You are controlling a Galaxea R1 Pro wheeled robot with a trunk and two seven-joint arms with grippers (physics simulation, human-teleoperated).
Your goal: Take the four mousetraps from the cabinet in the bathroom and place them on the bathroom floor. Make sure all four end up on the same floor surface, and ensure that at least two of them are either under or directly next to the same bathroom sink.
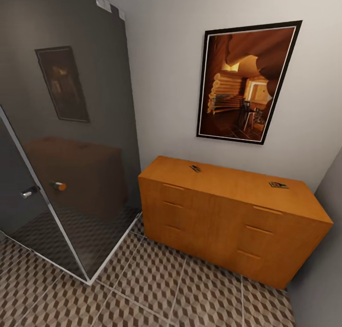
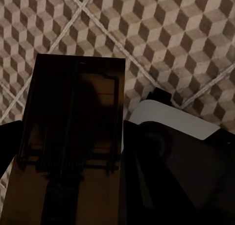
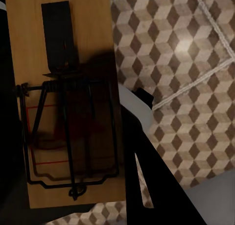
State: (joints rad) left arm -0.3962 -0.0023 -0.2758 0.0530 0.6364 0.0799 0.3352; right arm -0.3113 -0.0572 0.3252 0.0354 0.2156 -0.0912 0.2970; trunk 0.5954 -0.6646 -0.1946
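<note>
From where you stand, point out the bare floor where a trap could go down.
The tiled floor is open in front of the cabinet, from the glass shower wall across to the grey wall on the far side. The strip between shower corner and cabinet is narrow. Two mousetraps sit on the cabinet top.

Smooth orange-brown wooden cabinet [image 1: 228, 213], glossy dark glass shower panel [image 1: 71, 142], tan wooden mousetraps [image 3: 68, 102] with dark metal wire

Orange-brown cabinet [image 1: 228, 218]; floor [image 1: 190, 294] tiled in brown, beige and cream cubes; tan mousetrap [image 3: 73, 78] with black wire; dark grey shower glass [image 1: 66, 127]; black-framed amber picture [image 1: 247, 80].
</note>
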